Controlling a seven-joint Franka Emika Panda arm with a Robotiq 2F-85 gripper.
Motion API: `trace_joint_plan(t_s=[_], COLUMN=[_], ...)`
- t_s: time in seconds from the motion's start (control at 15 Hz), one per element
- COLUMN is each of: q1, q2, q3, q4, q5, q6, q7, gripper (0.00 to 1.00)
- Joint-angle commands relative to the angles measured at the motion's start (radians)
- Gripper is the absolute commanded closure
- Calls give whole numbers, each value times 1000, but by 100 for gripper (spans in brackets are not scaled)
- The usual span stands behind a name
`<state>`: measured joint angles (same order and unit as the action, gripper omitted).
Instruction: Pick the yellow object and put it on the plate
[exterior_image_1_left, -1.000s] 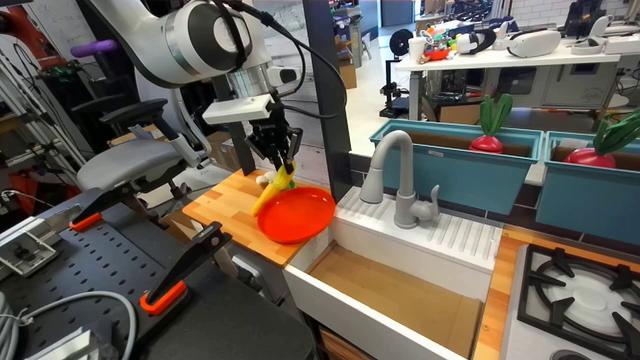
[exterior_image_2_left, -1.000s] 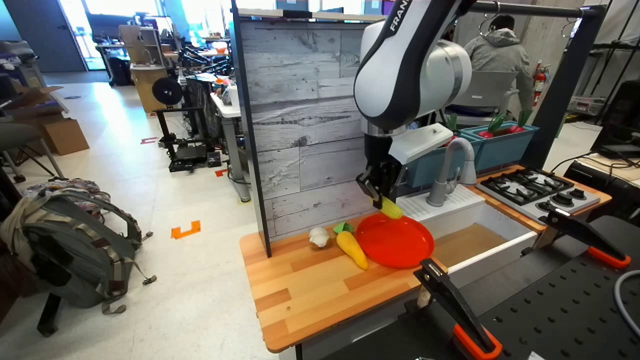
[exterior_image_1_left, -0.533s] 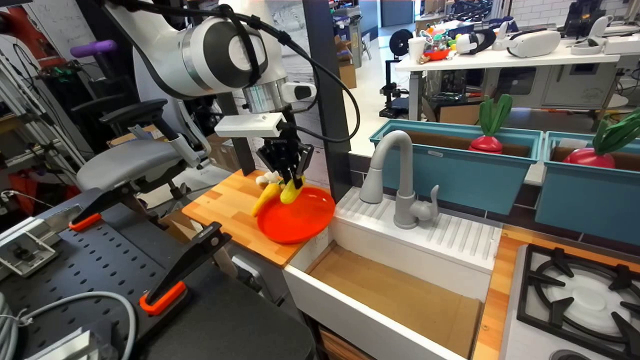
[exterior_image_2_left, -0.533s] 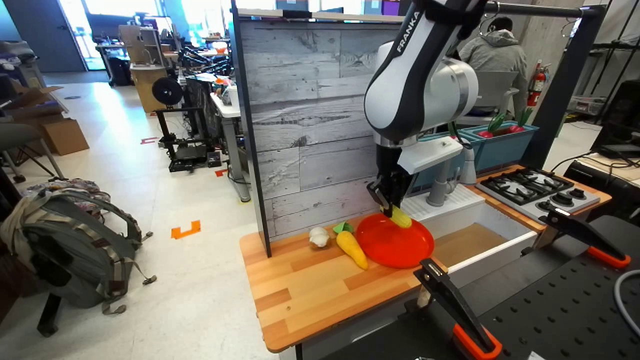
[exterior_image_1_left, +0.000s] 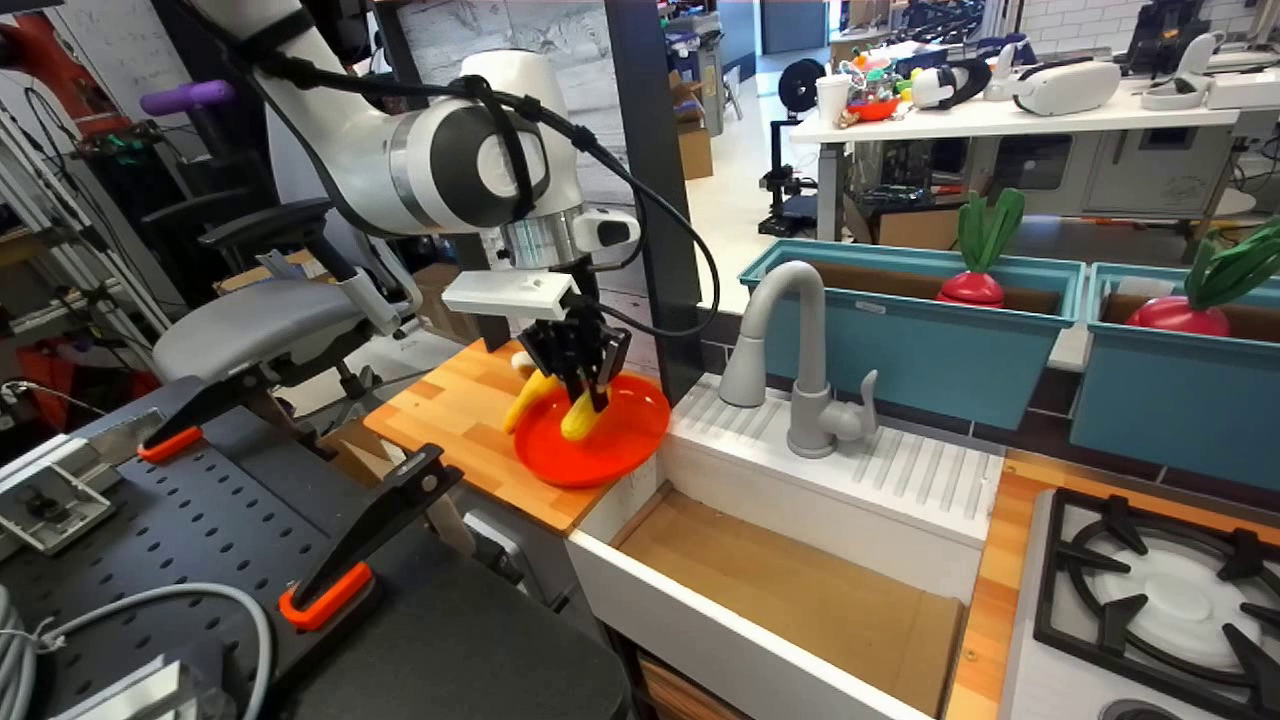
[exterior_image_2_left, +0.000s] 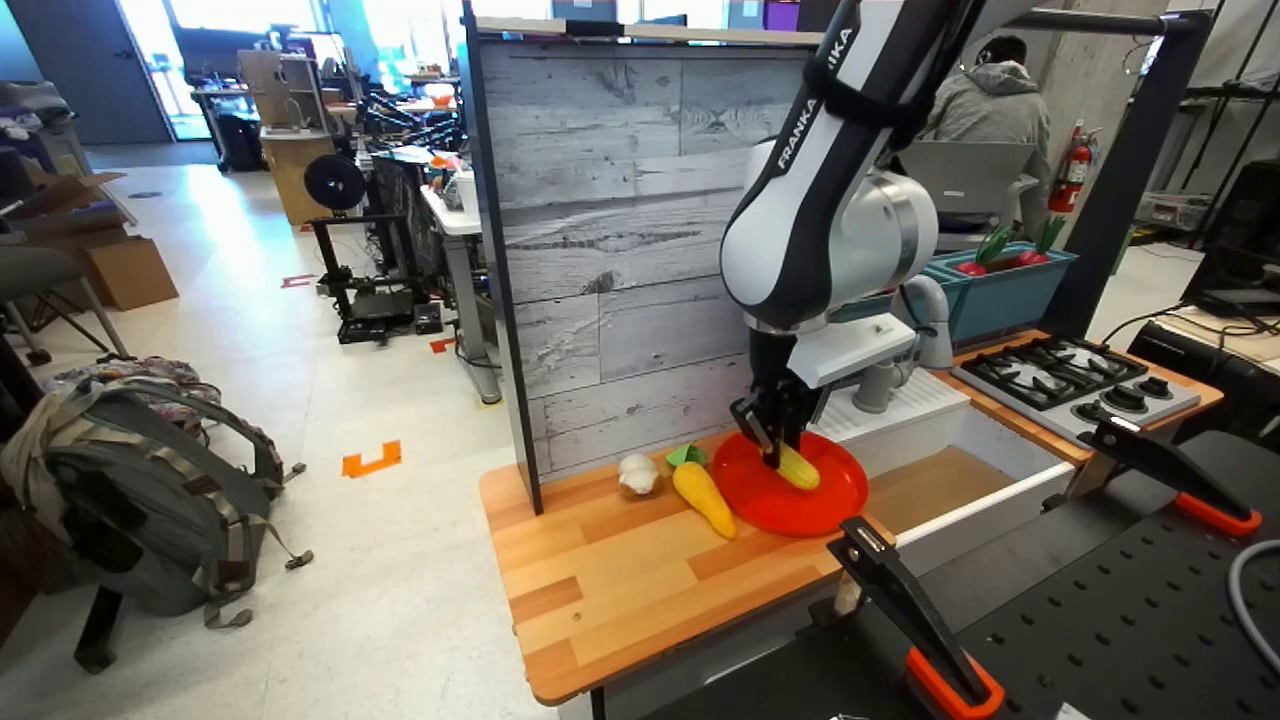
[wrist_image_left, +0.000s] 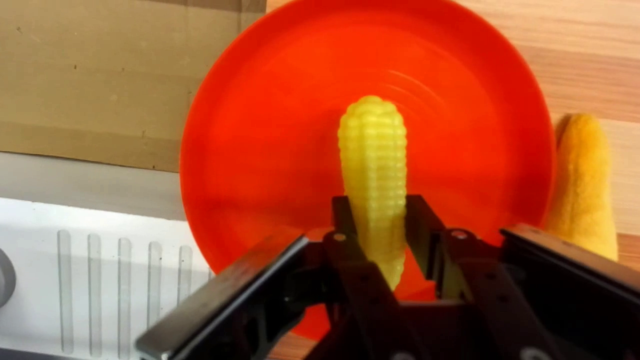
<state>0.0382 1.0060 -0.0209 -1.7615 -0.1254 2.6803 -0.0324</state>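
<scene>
Black two-fingered tool (wrist_image_left: 377, 205) gripping bright yellow, kernel-textured corn cob (wrist_image_left: 375, 170)

Fingers (wrist_image_left: 424, 225) are standing slightly apart, one pressing each side of the cob. Cob is being held over the round, orange-red, plastic-looking plate (wrist_image_left: 290, 145); contact unclear. A yellow-orange, tapering, plush-looking vegetable (exterior_image_2_left: 702, 497) is lying just beside the plate on the striped wooden surface (exterior_image_2_left: 620, 600).

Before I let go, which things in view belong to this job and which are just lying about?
For the job:
corn, held by the end effector
plate, under the corn; contact unclear

Just lying about:
tapered yellow vegetable, beside the plate
white bulb and green leafy piece, on the wooden counter
backpack, on the floor
</scene>
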Motion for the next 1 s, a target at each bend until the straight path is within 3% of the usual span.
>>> trace_joint_plan(t_s=[0.0, 0.33, 0.67, 0.93], q1=[3, 12, 17, 42], q2=[36, 35, -42, -143], q3=[7, 8, 10, -3], q4=[65, 77, -3, -130], q5=[15, 10, 12, -1], q6=[-58, -94, -44, 74], q7=[-1, -1, 13, 33], gripper=[37, 2, 0, 0])
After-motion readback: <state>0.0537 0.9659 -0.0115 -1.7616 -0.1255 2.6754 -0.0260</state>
